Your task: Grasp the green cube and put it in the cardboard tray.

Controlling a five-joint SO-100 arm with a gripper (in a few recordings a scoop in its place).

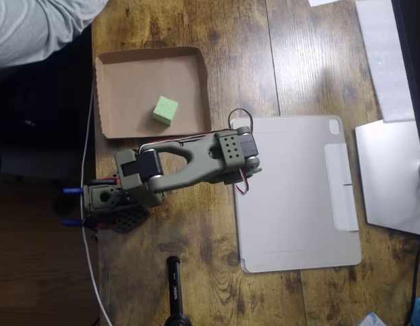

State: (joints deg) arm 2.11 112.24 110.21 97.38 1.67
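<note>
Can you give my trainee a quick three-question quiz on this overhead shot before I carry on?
1. True or false: the green cube lies inside the cardboard tray.
2. What flat grey thing lies right of the olive-green arm? A) tablet B) plate C) book
3. Fill in: the tray rests on a ____ table.

Key: 1 true; 2 A, the tablet; 3 wooden.

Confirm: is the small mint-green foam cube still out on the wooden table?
No, the green cube lies inside the brown cardboard tray.
</note>
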